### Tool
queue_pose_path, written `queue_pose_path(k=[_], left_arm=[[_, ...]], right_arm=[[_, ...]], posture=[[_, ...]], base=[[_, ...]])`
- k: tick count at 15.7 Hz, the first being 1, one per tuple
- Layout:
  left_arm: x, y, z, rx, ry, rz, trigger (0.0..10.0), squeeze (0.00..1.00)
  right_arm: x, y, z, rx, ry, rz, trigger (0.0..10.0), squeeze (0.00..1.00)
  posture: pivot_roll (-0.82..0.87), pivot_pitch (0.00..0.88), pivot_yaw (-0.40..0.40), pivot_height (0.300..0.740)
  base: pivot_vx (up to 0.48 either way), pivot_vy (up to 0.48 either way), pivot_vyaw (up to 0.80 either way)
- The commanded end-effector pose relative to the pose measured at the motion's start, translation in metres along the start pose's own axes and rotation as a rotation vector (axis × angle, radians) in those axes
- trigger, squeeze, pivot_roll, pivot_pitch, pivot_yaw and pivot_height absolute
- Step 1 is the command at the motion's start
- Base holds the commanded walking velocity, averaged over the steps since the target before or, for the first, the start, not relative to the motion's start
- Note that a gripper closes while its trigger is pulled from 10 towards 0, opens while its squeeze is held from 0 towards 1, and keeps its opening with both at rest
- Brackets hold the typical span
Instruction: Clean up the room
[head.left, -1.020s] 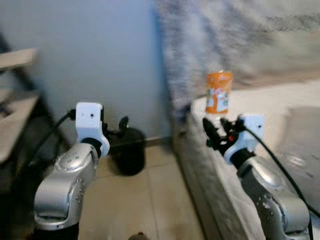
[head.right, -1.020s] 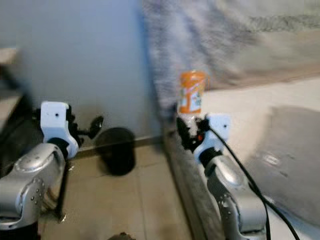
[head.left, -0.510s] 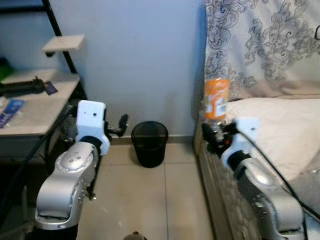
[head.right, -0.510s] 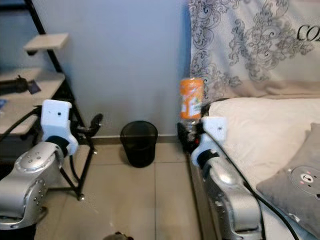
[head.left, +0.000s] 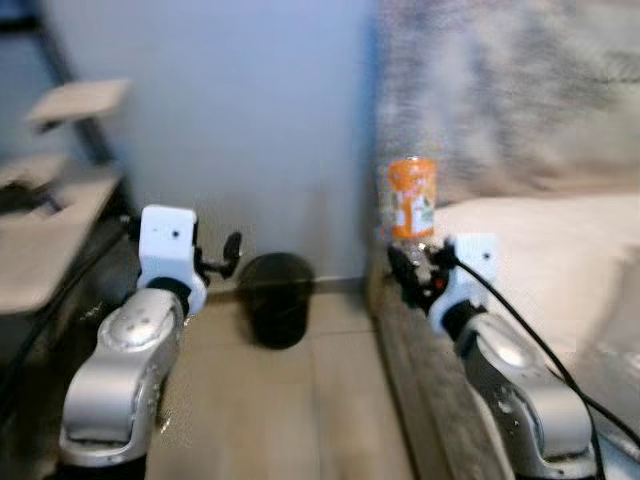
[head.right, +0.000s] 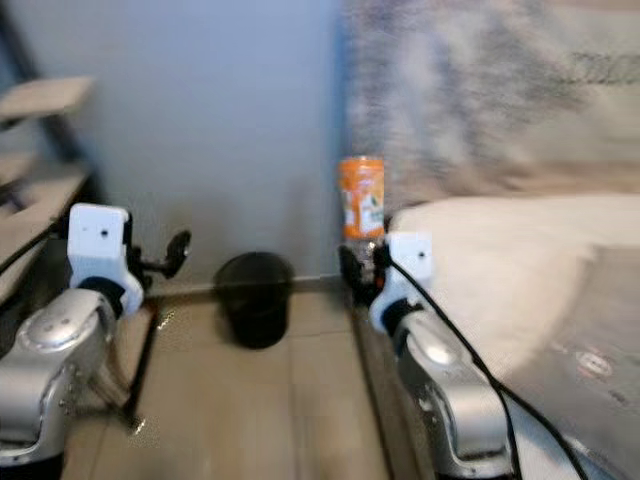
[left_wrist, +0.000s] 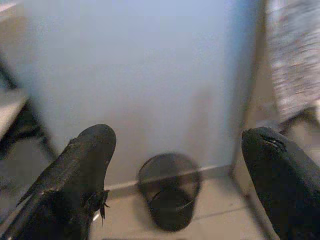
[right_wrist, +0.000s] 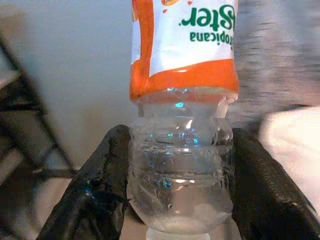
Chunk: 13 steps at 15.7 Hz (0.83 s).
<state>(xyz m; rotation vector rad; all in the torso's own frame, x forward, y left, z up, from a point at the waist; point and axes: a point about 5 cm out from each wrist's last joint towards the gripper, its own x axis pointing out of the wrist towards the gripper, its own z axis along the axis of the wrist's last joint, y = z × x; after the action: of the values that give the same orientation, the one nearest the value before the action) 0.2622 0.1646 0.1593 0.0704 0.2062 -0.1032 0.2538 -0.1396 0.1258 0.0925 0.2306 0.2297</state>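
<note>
A: Start at your right gripper (right_wrist: 180, 190). What have you got?

B: You've got its two black fingers (right_wrist: 90, 195) clamped on the clear lower part of a plastic bottle (right_wrist: 182, 125), one finger on each side, both touching the ribbed plastic. The bottle is held cap-down, since the print on its orange-and-white label reads inverted in the wrist view.

A: Anything inside the bottle?

B: The clear section looks see-through, with only blue and white glints; you can't tell whether any liquid is left. In the eye views the bottle (head.left: 411, 198) stands upright above the right gripper (head.left: 415, 272), at the far left corner of the bed (head.right: 500, 240).

A: And your left gripper?

B: Your left gripper (left_wrist: 180, 165) is spread wide and grasps nothing. Between its fingers (left_wrist: 85, 165) you look straight at the black wastebasket (left_wrist: 170, 187) on the tiled floor (head.left: 300, 400), against the pale blue wall (head.left: 230, 120).

A: What's in the wastebasket?

B: Its inside is dark and blurred, so you can't make out any contents. In the eye views the wastebasket (head.left: 275, 298) sits between your two arms, well apart from the bottle.

A: Further out?

B: A patterned hanging (head.right: 480, 90) behind the bed, and a desk (head.left: 50, 240) at your left, all blurred.
</note>
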Motion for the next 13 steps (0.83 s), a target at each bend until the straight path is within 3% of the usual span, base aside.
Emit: queue_pose_path(k=[1, 3, 5, 10, 13], left_arm=[[-0.0022, 0.0012, 0.0008, 0.022, -0.004, -0.007, 10.0, 0.00], [-0.0034, -0.0004, -0.0036, 0.037, 0.014, -0.024, 10.0, 0.00], [-0.0038, -0.0009, -0.0065, 0.045, 0.025, -0.033, 10.0, 0.00], [-0.0030, 0.0001, -0.0082, 0.060, 0.033, -0.039, 10.0, 0.00], [-0.0041, 0.0003, -0.0090, 0.061, 0.037, -0.040, 10.0, 0.00]], right_arm=[[0.0028, 0.0016, 0.0037, -0.010, -0.014, 0.009, 10.0, 0.00], [0.0028, -0.0009, 0.0024, -0.004, -0.007, -0.008, 10.0, 0.00], [0.0020, -0.0037, 0.0002, 0.046, -0.004, -0.037, 10.0, 0.00], [0.0042, -0.0056, -0.0016, 0.045, 0.011, -0.035, 10.0, 0.00], [0.0052, -0.0015, -0.0024, -0.042, 0.025, 0.011, 10.0, 0.00]], posture=[[0.05, 0.000, 0.025, 0.740], [0.05, 0.000, 0.026, 0.740], [0.05, 0.000, 0.026, 0.740], [0.05, 0.000, 0.030, 0.740], [0.05, 0.000, 0.025, 0.740]], base=[[0.401, 0.000, 0.00], [0.399, 0.000, 0.80], [0.390, 0.000, 0.00], [0.389, 0.000, 0.00], [0.387, 0.000, 0.40]])
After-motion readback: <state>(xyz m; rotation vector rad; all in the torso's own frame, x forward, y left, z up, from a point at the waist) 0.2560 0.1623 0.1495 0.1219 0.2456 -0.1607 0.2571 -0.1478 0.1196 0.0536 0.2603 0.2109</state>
